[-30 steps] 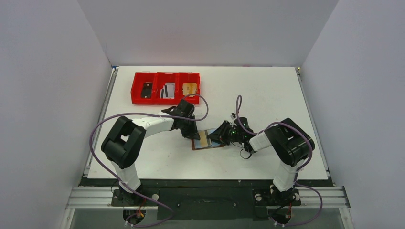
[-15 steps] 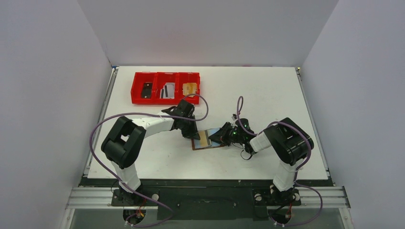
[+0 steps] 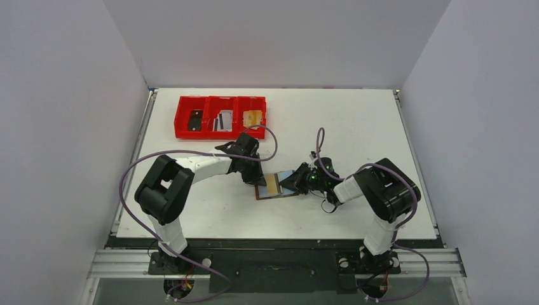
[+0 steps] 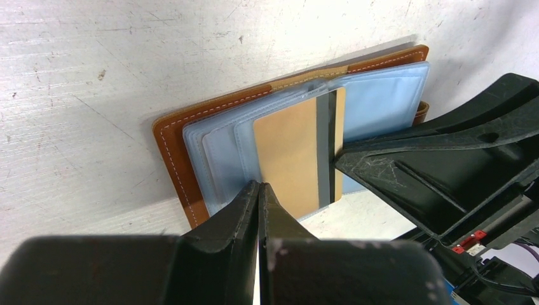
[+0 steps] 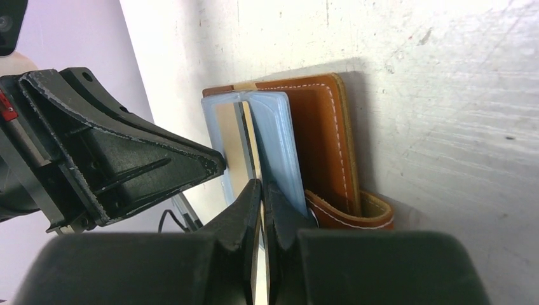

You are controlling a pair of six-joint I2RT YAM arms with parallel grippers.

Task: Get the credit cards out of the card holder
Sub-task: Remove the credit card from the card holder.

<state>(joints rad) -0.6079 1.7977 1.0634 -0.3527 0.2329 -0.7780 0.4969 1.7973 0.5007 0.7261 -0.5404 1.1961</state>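
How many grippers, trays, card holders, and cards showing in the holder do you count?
Grippers (left gripper, right gripper): 2
red tray: 1
card holder: 1
card showing in it: 1
Total: 5

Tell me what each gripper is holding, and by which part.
Right gripper pinches the tan card by the edge beside its dark stripe. Left gripper, shut, only presses on the holder; it grips nothing.
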